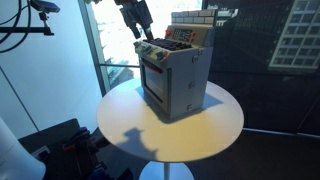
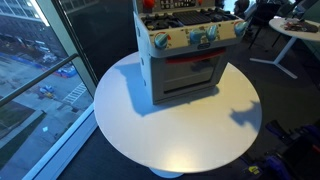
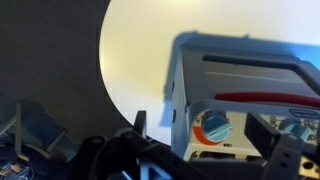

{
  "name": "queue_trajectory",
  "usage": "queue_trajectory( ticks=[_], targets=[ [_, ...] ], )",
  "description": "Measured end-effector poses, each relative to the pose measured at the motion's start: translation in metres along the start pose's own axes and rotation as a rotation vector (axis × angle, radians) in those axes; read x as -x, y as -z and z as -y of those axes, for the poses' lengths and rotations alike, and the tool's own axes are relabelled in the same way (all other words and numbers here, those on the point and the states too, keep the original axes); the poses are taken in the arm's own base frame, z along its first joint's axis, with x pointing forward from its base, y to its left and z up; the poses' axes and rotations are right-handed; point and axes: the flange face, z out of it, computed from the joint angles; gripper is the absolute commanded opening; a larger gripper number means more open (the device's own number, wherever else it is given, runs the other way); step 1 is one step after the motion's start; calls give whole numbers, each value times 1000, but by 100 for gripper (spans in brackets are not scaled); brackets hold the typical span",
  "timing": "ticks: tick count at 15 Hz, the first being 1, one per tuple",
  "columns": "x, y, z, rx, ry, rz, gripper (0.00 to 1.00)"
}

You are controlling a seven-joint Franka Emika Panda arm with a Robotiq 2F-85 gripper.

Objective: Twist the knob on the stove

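Observation:
The grey toy stove [image 1: 175,75] stands on a round white table [image 1: 200,130] and shows in both exterior views [image 2: 185,60]. A row of blue knobs runs along its beige panel [image 2: 200,37]. My gripper [image 1: 142,28] hangs just above the stove's front corner, at the end of the knob row. In the wrist view my gripper [image 3: 215,140] is open, with one dark finger on each side. A blue knob on an orange ring [image 3: 212,127] lies between the fingers, apart from both. In the exterior view from the front the gripper is out of frame.
The table's edge [image 2: 110,120] is close around the stove. A glass window wall [image 1: 110,50] stands behind the table. Another white table with chairs [image 2: 295,30] stands further back. Dark equipment [image 1: 60,140] sits on the floor beside the table.

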Motion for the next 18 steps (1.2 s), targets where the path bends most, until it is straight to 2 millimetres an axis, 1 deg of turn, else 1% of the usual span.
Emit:
queue_trajectory(
  ticks=[3,12,15,18],
  targets=[
    [-2,-5,3,1,-33,-46,100],
    [0,-9,7,3,-28,-44,100],
    [4,-15,13,-9,-26,-59,100],
    [9,-22,24,-34,-23,-92,100]
  ],
)
